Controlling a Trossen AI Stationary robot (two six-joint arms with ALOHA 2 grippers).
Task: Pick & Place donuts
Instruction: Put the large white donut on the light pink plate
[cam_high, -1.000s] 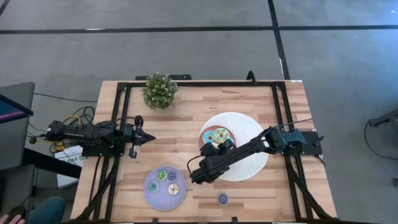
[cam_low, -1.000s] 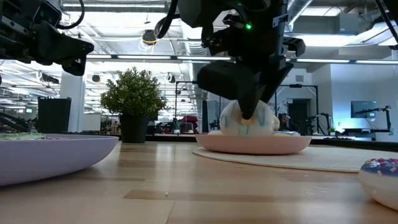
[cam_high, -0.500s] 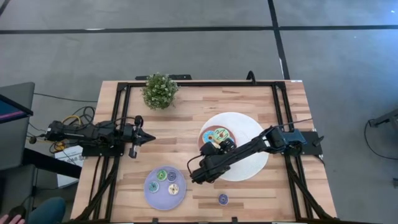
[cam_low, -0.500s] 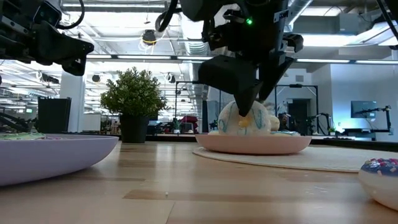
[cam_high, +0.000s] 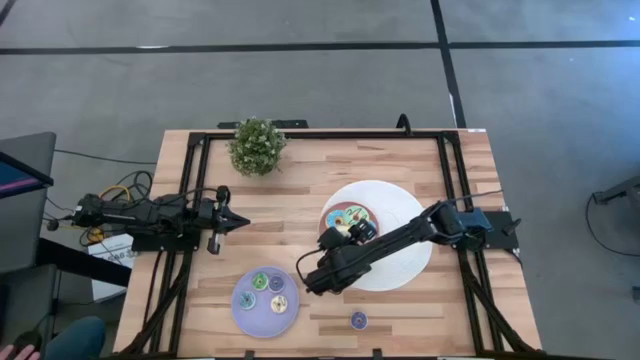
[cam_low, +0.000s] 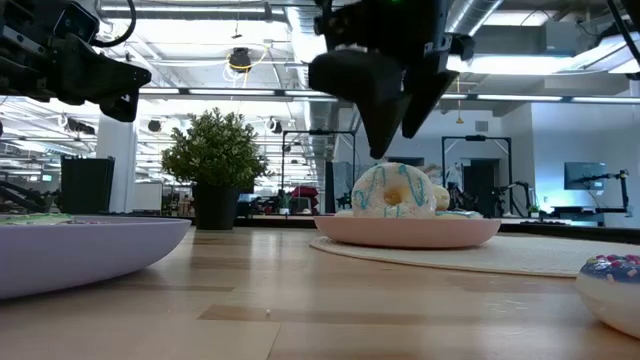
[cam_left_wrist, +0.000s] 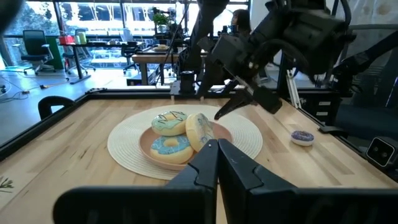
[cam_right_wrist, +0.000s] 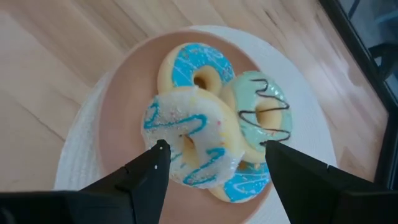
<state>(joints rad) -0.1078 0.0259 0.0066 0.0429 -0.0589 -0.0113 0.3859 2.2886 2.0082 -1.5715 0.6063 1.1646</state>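
Donuts: three big ones piled on the pink plate (cam_right_wrist: 118, 93); white-iced donut (cam_right_wrist: 186, 140) leans on top, blue-iced donut (cam_right_wrist: 196, 65) and pale-green donut (cam_right_wrist: 264, 112) (chocolate squiggle on it) under and beside it; pink plate sits on a white mat (cam_high: 405, 215). My right gripper (cam_right_wrist: 214, 152) hangs just above that pile, fingers spread wide, one either side of the white-iced donut, nothing pinched; low view shows clear air between the fingertips and the donut. Well apart from the pink plate, toward the table's front edge, the lavender plate (cam_high: 243, 310) holds four tiny donuts (cam_high: 270, 290); one small purple donut (cam_high: 358, 320) lies on bare wood between the two plates' sides, nearer the front edge. My left gripper (cam_high: 238, 220) waits far from the pink plate, fingers pressed together, empty. Potted plant (cam_high: 257, 145) stands behind the plate.
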